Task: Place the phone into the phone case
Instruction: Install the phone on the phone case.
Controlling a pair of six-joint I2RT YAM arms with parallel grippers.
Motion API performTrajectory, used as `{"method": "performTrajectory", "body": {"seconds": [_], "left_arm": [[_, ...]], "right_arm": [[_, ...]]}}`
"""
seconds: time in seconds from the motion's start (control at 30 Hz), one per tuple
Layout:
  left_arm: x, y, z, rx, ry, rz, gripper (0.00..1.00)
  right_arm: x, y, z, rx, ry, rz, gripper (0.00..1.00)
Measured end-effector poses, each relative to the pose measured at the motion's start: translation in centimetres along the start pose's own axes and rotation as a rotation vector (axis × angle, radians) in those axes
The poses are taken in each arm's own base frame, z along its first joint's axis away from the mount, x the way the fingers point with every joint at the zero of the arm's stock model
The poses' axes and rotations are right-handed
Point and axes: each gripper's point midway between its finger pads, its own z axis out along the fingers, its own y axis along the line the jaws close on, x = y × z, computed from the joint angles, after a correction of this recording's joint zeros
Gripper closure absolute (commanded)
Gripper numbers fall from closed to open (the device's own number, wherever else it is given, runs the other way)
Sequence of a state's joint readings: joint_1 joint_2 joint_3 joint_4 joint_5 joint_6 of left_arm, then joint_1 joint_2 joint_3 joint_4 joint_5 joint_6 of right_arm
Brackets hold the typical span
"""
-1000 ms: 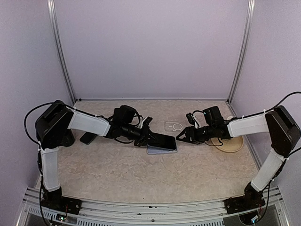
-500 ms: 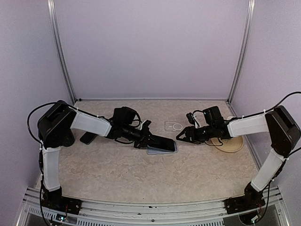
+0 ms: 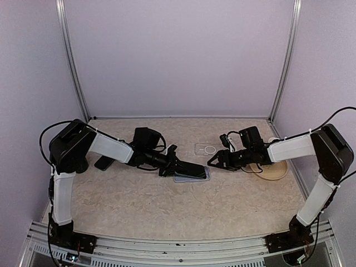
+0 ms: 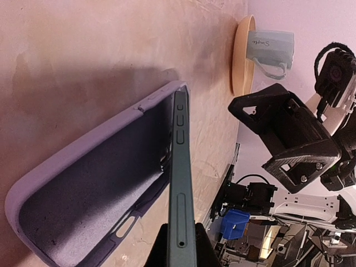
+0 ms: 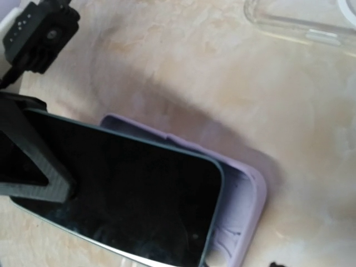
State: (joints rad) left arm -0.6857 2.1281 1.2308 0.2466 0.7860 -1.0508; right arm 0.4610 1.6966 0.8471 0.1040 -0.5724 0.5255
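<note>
A dark phone (image 3: pixel 192 169) is held by its left end in my left gripper (image 3: pixel 173 166), which is shut on it. The phone slants down, its right end inside a lilac phone case (image 3: pixel 192 178) lying open side up on the table. In the left wrist view the phone (image 4: pixel 181 167) shows edge-on above the case (image 4: pixel 83 183), pinched at my gripper (image 4: pixel 181 245). The right wrist view shows the phone's screen (image 5: pixel 122 194) over the case (image 5: pixel 245 206). My right gripper (image 3: pixel 213 162) is open and empty, just right of the case, apart from it.
A clear phone case (image 3: pixel 207 149) lies behind the lilac one. A tan plate (image 3: pixel 278 173) with a pale mug (image 4: pixel 272 47) stands at the right. A dark flat object (image 3: pixel 103 163) lies at the left by the left arm.
My left gripper has lowered the phone and tipped it flatter onto the lilac case. The right arm has hardly moved.
</note>
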Motion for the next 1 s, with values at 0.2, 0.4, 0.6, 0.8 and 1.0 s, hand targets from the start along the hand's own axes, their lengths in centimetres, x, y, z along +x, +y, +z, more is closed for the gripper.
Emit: {"method": "performTrajectory", "body": {"seconds": [0.2, 0.4, 0.6, 0.8, 1.0], "left_arm": [[0.0, 0.3, 0.1, -0.002, 0.001, -0.007, 1.00], [-0.1, 0.3, 0.3, 0.001, 0.001, -0.018, 1.00], [-0.3, 0.3, 0.4, 0.012, -0.001, -0.019, 1.00], [-0.3, 0.3, 0.6, 0.021, 0.001, -0.027, 1.00], [-0.5, 0.2, 0.9, 0.027, 0.005, -0.024, 1.00]], "right_arm": [[0.1, -0.1, 0.4, -0.013, 0.004, 0.011, 0.29], [0.7, -0.6, 1.1, -0.012, 0.022, 0.027, 0.29], [1.5, -1.0, 2.0, -0.017, 0.047, 0.039, 0.27], [2.3, -0.9, 2.6, -0.024, 0.069, 0.045, 0.26], [2.6, -1.1, 3.1, -0.028, 0.081, 0.053, 0.26]]}}
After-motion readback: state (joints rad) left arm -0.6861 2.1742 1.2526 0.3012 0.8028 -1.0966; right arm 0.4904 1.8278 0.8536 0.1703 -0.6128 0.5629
